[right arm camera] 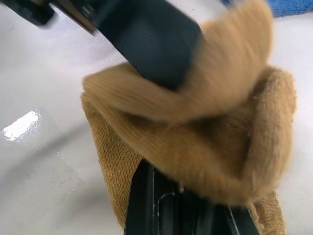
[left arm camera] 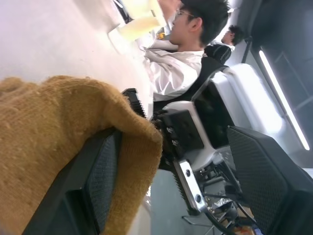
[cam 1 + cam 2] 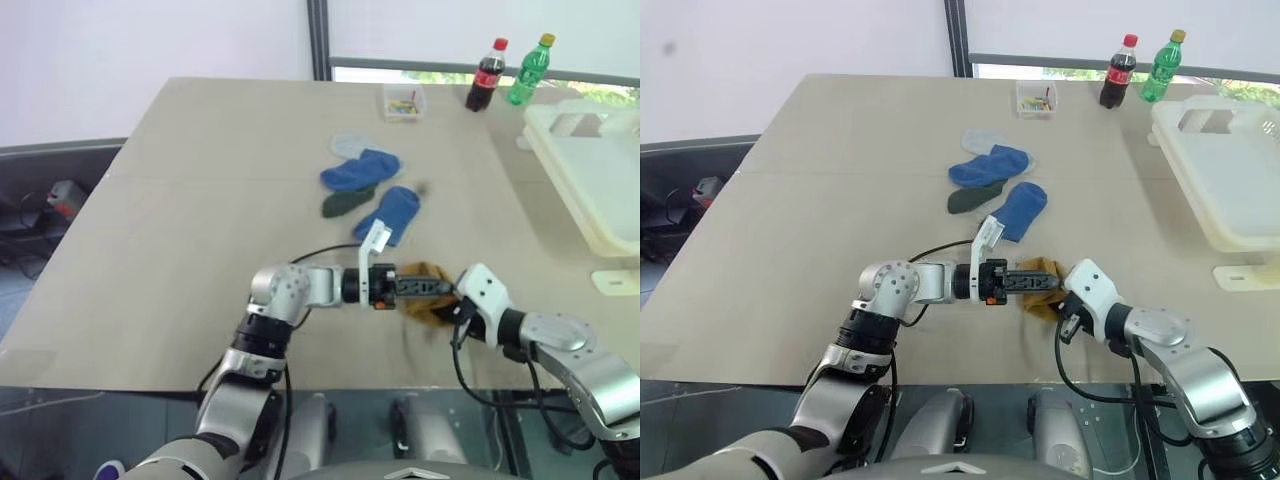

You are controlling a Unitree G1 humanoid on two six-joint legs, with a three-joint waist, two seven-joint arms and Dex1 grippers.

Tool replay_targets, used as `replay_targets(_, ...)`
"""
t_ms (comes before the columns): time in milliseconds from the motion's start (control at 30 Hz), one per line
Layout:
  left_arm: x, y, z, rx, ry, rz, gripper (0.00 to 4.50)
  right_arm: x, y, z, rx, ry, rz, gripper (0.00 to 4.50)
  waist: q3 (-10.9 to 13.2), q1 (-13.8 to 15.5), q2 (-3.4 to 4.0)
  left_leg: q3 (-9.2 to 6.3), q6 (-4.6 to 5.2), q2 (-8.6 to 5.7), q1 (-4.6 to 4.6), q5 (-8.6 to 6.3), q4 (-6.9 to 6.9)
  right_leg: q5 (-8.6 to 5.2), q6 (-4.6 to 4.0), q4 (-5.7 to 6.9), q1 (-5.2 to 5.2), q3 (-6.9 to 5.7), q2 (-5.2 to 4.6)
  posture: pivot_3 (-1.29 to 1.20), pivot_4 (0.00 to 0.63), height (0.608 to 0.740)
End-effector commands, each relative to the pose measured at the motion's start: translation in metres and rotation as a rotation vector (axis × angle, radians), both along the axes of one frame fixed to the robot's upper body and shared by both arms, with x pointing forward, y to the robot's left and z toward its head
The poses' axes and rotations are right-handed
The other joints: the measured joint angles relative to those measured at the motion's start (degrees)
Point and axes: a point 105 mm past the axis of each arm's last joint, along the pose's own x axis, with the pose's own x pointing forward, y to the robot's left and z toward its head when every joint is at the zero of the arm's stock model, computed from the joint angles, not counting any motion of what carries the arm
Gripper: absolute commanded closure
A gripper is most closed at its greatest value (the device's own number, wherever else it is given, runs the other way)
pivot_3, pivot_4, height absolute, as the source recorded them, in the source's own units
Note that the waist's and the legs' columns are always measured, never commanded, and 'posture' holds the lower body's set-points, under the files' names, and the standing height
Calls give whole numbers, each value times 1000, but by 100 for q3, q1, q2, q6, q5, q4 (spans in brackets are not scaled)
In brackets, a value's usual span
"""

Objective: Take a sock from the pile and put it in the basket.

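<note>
No lettering is showing clearly enough to read anywhere. At the far edge of the surface, the dark cola bottle (image 3: 487, 77) with a red cap is wearing a red label, and the green bottle (image 3: 528, 72) just beside it is wearing a band of its own, but the wording on both is too small to make out. The small clear box (image 3: 403, 101) nearby is bearing no legible marking.

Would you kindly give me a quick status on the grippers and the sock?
Right gripper shut on mustard sock. Left gripper open, one finger inside the sock. Basket to the right, nothing in the way.
</note>
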Motion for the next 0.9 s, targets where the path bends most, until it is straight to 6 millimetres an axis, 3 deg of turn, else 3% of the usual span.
replay_targets(33,7,-12,-19,80,7,34,820,-6,-1,2,-26,-18,18,4360,0,12,0,0,0,-1,0,0,0,0,0,0,0,1,-1,0,150,740)
replay_targets(267,13,-22,-32,116,54,41,820,-20,-6,22,-51,-146,58,4360,-4,130,5,-11,0,-8,-2,0,3,-2,3,-4,8,-9,-5,0,150,740)
replay_targets(367,7,-22,-41,156,26,-5,820,-26,-18,33,-31,-135,22,4360,-6,124,7,-11,1,-10,1,0,10,-2,5,-5,16,-9,-8,0,150,740)
replay_targets(467,3,-21,-39,141,10,-40,820,-32,-28,38,-27,-111,-15,3550,-8,123,7,-14,2,-10,5,0,12,-2,5,-6,22,-12,-10,0,150,740)
replay_targets(633,-6,-6,-27,83,-87,-101,820,-38,-46,47,17,-79,-153,1453,-9,99,12,-24,1,-6,-2,0,5,-3,3,-6,16,-20,-8,0,150,740)
replay_targets(733,-12,2,-22,63,-175,-130,820,-31,-45,53,70,-69,-195,149,-12,70,17,-13,1,4,-2,0,-1,-2,1,-5,7,-10,-6,0,150,740)
replay_targets(900,-14,12,-15,59,-296,-136,820,-4,-33,60,167,-41,-241,42,-10,76,25,-10,1,8,0,0,2,-14,-23,-4,6,-8,-7,0,150,740)
